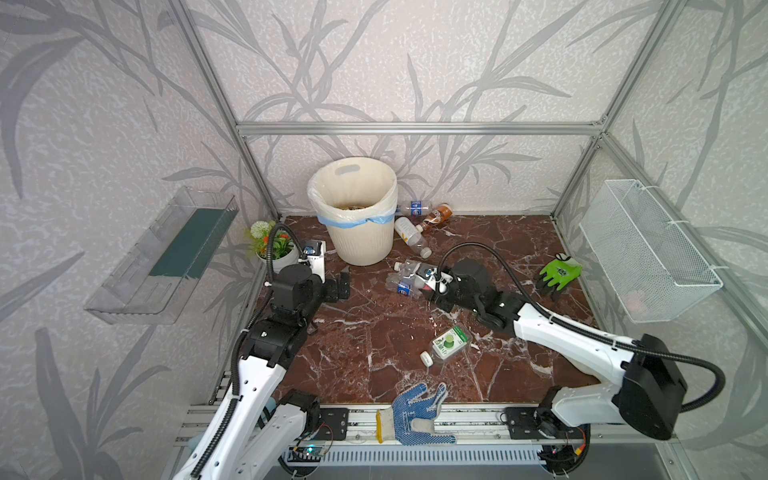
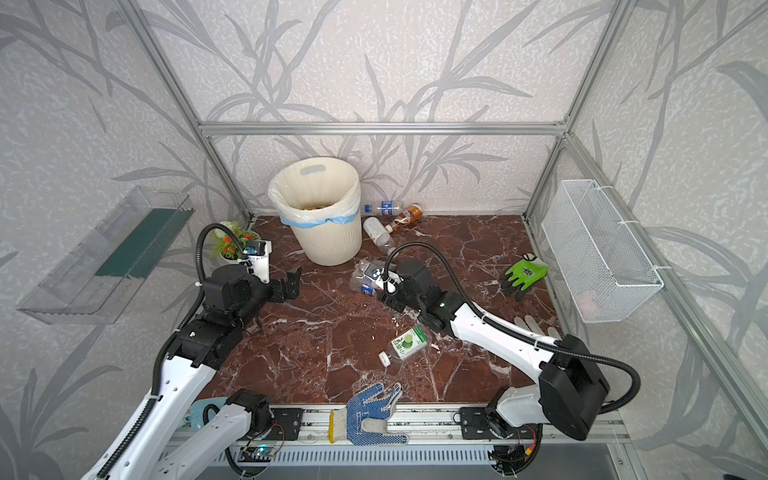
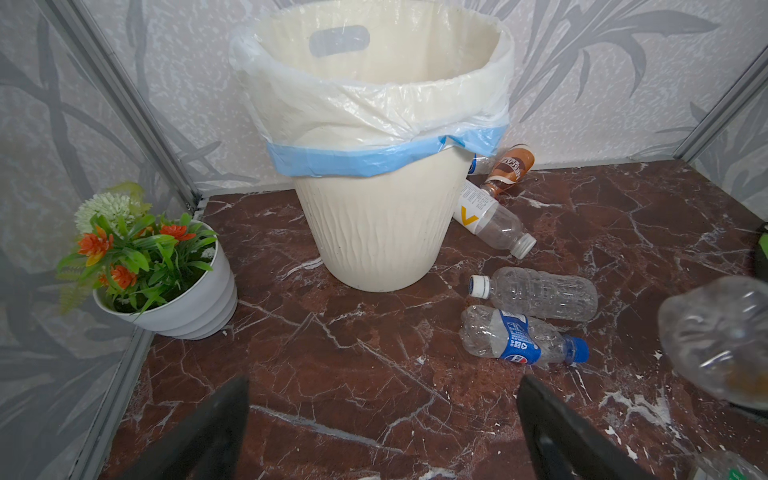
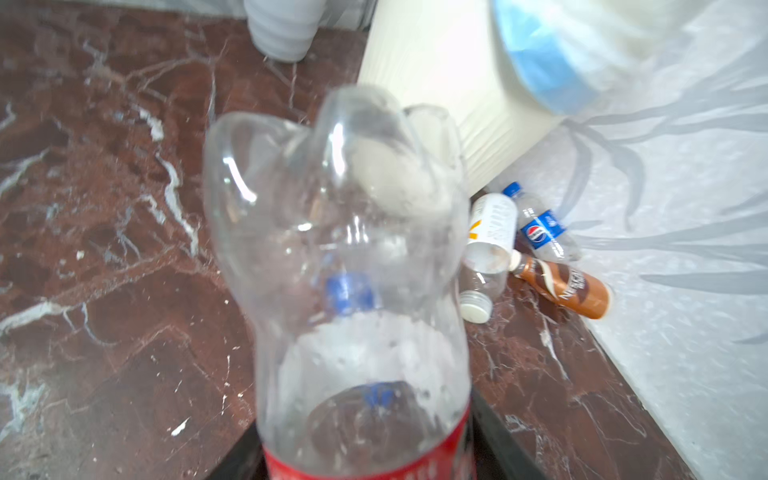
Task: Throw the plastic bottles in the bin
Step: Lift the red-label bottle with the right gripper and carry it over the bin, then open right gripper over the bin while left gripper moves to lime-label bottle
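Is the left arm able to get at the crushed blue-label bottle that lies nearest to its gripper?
Probably yes: the left gripper is open, and only bare floor lies between it and the blue-label bottle.

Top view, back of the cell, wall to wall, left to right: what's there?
clear shelf → flower pot → bin → brown bottle → green glove → wire basket
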Robot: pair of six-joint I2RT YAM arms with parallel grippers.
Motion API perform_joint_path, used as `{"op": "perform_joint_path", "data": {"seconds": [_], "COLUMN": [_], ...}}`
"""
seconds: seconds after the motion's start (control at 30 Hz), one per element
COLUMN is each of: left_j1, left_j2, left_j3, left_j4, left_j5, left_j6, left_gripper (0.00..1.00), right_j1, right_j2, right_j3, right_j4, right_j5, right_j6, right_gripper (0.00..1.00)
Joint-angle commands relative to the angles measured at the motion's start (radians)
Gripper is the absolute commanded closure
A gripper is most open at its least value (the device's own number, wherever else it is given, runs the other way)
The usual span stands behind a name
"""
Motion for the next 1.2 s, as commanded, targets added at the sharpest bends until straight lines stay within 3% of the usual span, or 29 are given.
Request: {"op": "perform_joint_path", "data": {"seconds": [0.0, 0.23, 0.37, 0.43, 0.5, 0.6, 0.67, 0.7, 0.77, 0.87, 0.97, 1.17], "left_j1": [0.007, 0.007, 0.007, 0.007, 0.007, 0.005, 0.003, 0.002, 0.001, 0.000, -0.001, -0.014], "left_j2": [-0.017, -0.036, -0.044, -0.052, -0.061, -0.078, -0.101, -0.118, -0.150, -0.201, -0.220, -0.143], "left_j3": [-0.018, -0.027, -0.027, -0.029, -0.035, -0.034, -0.030, -0.030, -0.020, -0.063, -0.113, -0.064], "left_j4": [0.034, 0.051, 0.054, 0.054, 0.058, 0.044, 0.025, 0.016, -0.021, -0.043, -0.026, -0.009], "left_j5": [0.069, 0.109, 0.119, 0.122, 0.125, 0.103, 0.089, 0.092, 0.115, 0.133, 0.160, 0.255], "left_j6": [0.008, 0.019, 0.022, 0.022, 0.029, 0.032, 0.039, 0.045, 0.011, -0.044, -0.059, -0.052], "left_gripper": [0.01, 0.01, 0.01, 0.01, 0.01, 0.01, 0.01, 0.01, 0.01, 0.01, 0.01, 0.01], "right_j1": [-0.009, -0.009, -0.014, -0.034, -0.059, -0.070, -0.097, -0.113, -0.124, -0.125, -0.132, -0.176], "right_j2": [-0.091, -0.228, -0.145, -0.031, 0.183, 0.581, 0.760, 0.806, 0.818, 0.731, 0.634, 0.343], "right_j3": [-0.075, -0.153, -0.008, 0.221, 0.622, 1.279, 1.599, 1.677, 1.670, 1.500, 1.356, 0.927], "right_j4": [0.275, 0.528, 0.602, 0.461, 0.238, -0.097, -0.248, -0.280, -0.272, -0.171, -0.120, 0.007], "right_j5": [0.052, 0.114, 0.055, 0.019, -0.073, -0.147, -0.193, -0.224, -0.226, -0.221, -0.223, -0.184], "right_j6": [0.075, 0.106, 0.095, 0.164, 0.284, 0.324, 0.376, 0.389, 0.405, 0.382, 0.373, 0.367], "right_gripper": [0.41, 0.40, 0.40, 0.40, 0.41, 0.37, 0.28, 0.23, 0.12, 0.04, 0.02, 0.02]}}
